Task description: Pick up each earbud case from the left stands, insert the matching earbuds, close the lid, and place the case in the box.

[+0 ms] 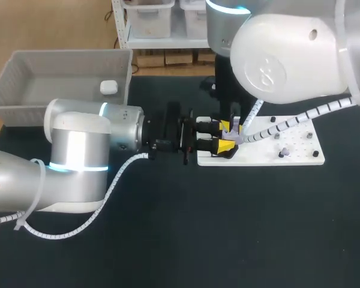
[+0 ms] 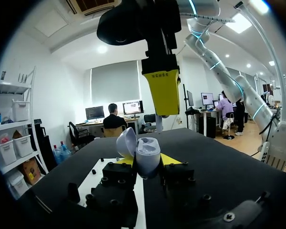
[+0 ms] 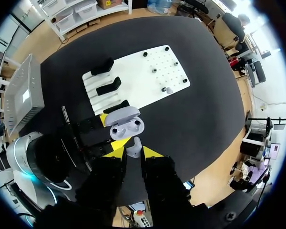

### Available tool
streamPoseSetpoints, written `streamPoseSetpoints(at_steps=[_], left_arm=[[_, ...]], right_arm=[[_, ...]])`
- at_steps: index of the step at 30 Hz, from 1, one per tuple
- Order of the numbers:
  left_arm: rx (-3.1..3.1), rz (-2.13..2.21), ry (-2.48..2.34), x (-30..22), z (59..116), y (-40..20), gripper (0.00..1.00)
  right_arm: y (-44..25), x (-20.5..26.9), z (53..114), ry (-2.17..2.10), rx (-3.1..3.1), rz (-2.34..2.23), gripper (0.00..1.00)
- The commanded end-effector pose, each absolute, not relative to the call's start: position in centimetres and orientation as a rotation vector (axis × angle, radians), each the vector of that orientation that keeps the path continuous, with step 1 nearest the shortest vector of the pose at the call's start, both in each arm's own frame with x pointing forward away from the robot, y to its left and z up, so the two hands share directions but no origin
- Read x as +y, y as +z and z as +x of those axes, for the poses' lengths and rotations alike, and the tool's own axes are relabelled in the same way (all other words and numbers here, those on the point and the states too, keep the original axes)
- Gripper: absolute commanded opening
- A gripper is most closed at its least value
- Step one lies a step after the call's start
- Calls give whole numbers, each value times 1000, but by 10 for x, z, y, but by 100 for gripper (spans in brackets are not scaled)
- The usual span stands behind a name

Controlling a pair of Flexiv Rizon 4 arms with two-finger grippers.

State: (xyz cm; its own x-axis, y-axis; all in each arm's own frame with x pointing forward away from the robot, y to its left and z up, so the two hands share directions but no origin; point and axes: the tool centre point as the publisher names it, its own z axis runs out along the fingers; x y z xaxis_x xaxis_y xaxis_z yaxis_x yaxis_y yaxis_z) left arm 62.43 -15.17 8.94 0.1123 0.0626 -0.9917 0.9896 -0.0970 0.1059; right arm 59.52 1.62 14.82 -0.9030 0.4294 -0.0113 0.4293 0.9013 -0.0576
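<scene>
Inserting an earbud looks like the step in hand. The earbud case (image 3: 125,125) is held lid-open above the near-left end of the white board (image 1: 300,153), around the middle of the table (image 1: 228,240). Both sockets look empty. The left gripper (image 2: 148,160) clamps the case from two sides, yellow tips on its body. The right gripper (image 3: 133,152) hangs just above the case, fingers pinched on a lilac earbud (image 3: 133,145), stem down below the tips. Earbud and case are near but apart.

Black stands (image 3: 108,86) sit along the board's left end. A small lilac piece (image 3: 168,89) sits on a peg toward the board's right end, probably the second earbud. The box (image 1: 24,66) is at the table's far-left corner with a white case (image 1: 108,87) inside.

Next move calls for lining the earbud up over one socket and lowering it straight in, with the left grip steady. A tilt or offset could jam it on the socket rim.
</scene>
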Motion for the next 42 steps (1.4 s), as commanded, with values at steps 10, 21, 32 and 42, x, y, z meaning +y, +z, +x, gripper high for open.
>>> streamPoseSetpoints(at_steps=[10,21,32,42], left_arm=[[1134,1375,-1156,-152,623,90,0],[1134,1375,-1156,-152,623,90,0],[1134,1375,-1156,-152,623,90,0],[1134,1375,-1156,-152,623,90,0]], right_arm=[[142,13,603,80,-3046,-710,0],[141,14,606,72,-3046,-708,0],[140,10,608,71,-3046,-716,0],[138,8,610,64,-3047,-715,0]])
